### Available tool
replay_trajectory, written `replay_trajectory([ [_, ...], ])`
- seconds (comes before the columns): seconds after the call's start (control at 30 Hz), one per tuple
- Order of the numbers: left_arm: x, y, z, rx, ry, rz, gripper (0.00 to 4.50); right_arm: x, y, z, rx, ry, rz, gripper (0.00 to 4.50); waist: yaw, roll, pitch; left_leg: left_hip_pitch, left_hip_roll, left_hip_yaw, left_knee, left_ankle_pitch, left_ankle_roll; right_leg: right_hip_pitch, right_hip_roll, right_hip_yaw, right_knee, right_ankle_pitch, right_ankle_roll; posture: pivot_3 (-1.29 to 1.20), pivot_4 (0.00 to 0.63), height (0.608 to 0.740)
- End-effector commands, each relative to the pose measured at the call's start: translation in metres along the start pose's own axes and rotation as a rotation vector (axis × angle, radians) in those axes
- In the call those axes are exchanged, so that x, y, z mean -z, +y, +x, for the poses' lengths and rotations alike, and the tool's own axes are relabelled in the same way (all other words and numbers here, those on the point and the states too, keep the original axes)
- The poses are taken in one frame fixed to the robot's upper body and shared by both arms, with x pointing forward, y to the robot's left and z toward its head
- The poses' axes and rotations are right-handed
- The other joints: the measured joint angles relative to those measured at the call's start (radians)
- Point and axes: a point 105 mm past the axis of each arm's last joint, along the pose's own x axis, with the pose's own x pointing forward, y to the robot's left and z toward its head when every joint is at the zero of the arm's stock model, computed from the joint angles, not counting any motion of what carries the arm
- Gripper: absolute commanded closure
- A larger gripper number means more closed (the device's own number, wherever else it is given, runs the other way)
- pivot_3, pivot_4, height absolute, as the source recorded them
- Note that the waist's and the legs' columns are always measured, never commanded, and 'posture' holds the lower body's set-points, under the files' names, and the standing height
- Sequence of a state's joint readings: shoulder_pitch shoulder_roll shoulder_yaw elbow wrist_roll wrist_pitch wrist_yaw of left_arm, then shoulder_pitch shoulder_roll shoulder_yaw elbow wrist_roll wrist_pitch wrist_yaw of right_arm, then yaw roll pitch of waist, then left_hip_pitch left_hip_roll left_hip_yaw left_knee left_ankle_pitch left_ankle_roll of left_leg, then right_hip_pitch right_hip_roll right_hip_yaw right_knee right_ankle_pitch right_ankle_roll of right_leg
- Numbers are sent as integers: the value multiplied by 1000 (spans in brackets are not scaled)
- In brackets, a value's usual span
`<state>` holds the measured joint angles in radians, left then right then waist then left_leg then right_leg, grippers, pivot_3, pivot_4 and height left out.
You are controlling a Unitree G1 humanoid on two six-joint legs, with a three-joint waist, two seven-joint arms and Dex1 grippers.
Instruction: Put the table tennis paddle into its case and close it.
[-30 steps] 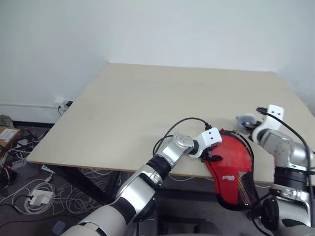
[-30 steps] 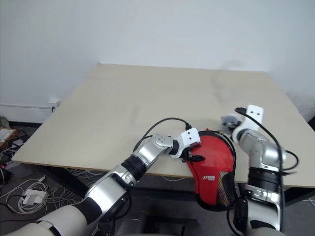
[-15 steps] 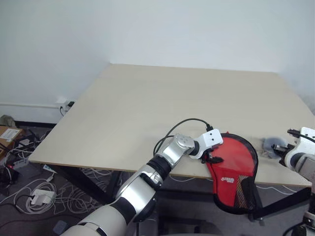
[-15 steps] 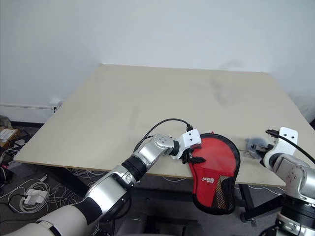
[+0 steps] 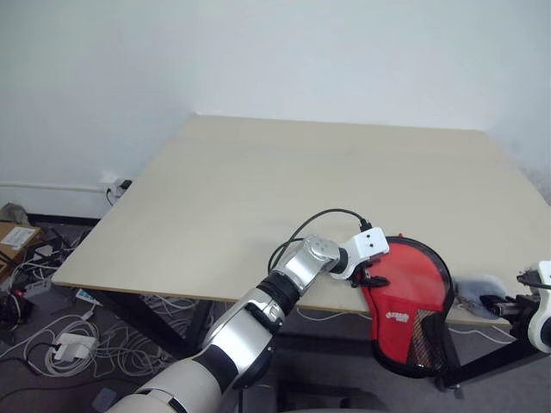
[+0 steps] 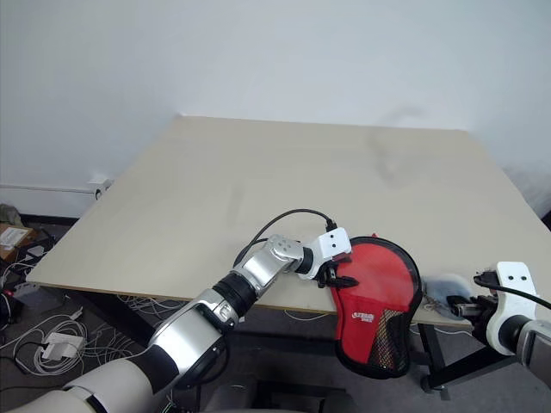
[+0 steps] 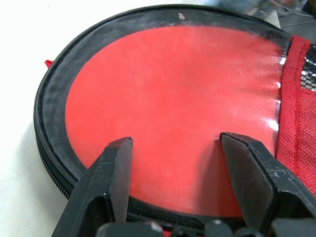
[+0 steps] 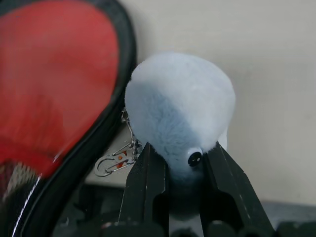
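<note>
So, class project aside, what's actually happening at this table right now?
A humanoid robot is packing a table tennis paddle into its red case, which lies at the near table edge, part overhanging. The left hand, fingers partly open, rests on the case's clear half over the red paddle face. The right hand is shut on a fluffy pale blue pom-pom linked by a small chain to the case's zip.
</note>
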<state>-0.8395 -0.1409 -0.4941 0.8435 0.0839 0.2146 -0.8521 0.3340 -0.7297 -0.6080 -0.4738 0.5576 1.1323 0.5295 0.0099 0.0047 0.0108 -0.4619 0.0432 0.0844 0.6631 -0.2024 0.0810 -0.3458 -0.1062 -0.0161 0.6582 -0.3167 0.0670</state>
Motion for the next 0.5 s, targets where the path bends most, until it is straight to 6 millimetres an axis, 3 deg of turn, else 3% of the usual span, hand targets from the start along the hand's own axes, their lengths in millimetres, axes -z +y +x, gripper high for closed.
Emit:
replay_trajectory([
  [0.03, 20, -26, 22, 75, 124, -45, 1530, 0, 11, -12, -55, 3, -120, 4147, 0, -1, -1, 0, 0, -1, 0, 0, 0, 0, 0, 0, 0, 0, 0, 0, 0, 715],
  [0.5, 20, -27, 23, 79, 123, -51, 1530, 54, 16, -40, -129, 118, -124, 4149, 8, -3, -2, 0, 1, -7, 1, -1, -1, 5, -1, -6, -3, -1, 0, 0, 0, 715],
])
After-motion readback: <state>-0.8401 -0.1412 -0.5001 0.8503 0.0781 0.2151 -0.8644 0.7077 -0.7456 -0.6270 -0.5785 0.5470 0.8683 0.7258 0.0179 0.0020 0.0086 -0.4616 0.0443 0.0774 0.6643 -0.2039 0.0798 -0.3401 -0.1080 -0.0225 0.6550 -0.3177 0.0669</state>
